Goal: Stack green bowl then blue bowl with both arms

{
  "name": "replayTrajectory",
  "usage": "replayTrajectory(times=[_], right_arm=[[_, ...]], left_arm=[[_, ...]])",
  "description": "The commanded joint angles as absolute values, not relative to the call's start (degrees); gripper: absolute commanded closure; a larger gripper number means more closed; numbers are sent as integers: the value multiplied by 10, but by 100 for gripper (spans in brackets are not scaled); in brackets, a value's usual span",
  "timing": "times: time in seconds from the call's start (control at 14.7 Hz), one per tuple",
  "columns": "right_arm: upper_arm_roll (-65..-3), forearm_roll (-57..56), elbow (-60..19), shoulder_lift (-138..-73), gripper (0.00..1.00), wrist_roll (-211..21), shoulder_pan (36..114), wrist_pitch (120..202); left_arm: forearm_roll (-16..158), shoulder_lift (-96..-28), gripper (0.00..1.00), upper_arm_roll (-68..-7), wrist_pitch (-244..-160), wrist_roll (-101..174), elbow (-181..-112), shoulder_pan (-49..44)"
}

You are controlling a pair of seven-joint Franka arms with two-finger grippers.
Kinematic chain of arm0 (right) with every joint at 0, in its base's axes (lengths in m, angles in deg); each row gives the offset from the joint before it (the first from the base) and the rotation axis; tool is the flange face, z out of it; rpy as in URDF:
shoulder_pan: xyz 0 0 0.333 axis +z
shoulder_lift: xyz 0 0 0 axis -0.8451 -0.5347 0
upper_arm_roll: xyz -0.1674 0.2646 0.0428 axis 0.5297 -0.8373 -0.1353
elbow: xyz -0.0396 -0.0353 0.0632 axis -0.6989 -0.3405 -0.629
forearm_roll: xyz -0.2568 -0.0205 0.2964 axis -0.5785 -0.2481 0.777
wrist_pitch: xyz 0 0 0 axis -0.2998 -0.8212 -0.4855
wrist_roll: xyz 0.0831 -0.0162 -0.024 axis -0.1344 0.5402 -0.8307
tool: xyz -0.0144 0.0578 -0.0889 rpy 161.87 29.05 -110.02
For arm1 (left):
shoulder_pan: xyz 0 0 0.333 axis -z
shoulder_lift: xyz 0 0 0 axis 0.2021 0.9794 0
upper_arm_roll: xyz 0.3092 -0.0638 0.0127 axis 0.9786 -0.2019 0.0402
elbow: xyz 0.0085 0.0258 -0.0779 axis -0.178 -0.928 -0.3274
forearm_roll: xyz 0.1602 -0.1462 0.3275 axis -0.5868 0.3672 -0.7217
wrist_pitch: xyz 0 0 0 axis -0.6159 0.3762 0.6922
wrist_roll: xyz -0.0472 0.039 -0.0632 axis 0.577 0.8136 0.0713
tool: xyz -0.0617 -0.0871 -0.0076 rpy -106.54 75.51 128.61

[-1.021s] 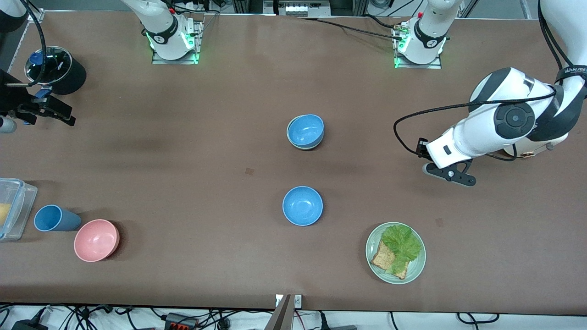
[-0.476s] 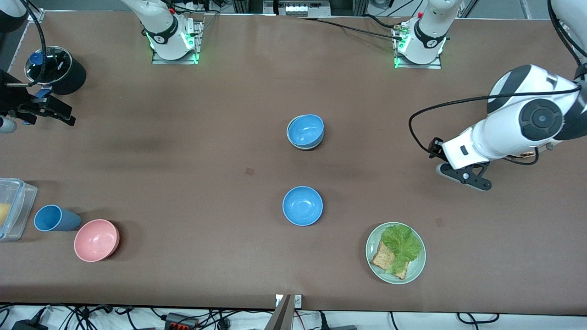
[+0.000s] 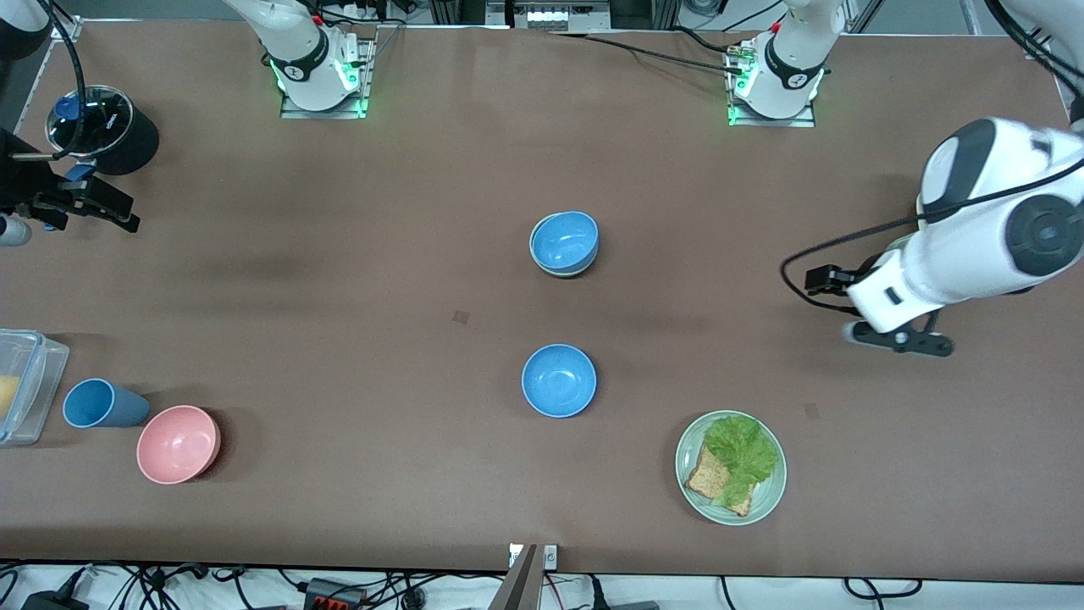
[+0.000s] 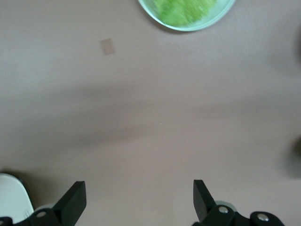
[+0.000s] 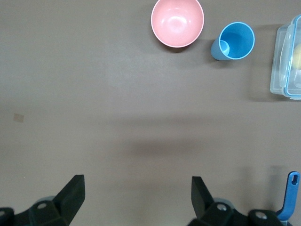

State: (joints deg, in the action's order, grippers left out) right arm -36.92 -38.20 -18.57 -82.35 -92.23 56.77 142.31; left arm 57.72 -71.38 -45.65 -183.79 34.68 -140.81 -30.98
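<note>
A blue bowl (image 3: 566,239) sits nested inside the green bowl (image 3: 550,269) near the table's middle; only the green bowl's rim shows beneath it. A second blue bowl (image 3: 559,380) stands alone, nearer the front camera. My left gripper (image 3: 899,339) is open and empty above bare table toward the left arm's end, well apart from the bowls; the left wrist view (image 4: 139,202) shows only table between its fingers. My right gripper (image 3: 118,212) is open and empty at the right arm's end of the table, and it shows in the right wrist view (image 5: 138,200) too.
A green plate (image 3: 690,440) with lettuce and bread lies near the front edge; its rim shows in the left wrist view (image 4: 188,28). A pink bowl (image 3: 179,444), blue cup (image 3: 100,403) and clear container (image 3: 21,385) sit at the right arm's end. A black pot (image 3: 102,127) stands beside the right gripper.
My left arm has swung away from the stacked bowls toward its own end of the table. The bowls and the right arm have not moved.
</note>
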Motion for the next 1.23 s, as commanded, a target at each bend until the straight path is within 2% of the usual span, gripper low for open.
replayTrajectory(times=[0.0, 0.07, 0.34, 0.48, 1.16], right_arm=[[-375, -386, -193, -813, 0, -928, 563, 1418], [-375, -386, -193, -813, 0, -928, 563, 1418], [-375, -386, -189, -813, 0, -928, 563, 1418], [-375, -386, -189, -814, 0, -929, 563, 1417], [-375, -386, -189, -812, 0, -928, 562, 1415]], left_arm=[[626, -783, 0, -263, -1838, 342, -1418, -182], [630, -807, 0, -242, -1838, 353, -1425, -170], [631, -842, 0, -234, -1818, 347, -1447, -166], [631, -849, 0, -234, -1794, 356, -1447, -151], [656, -849, 0, -242, -1795, 355, -1438, -152]])
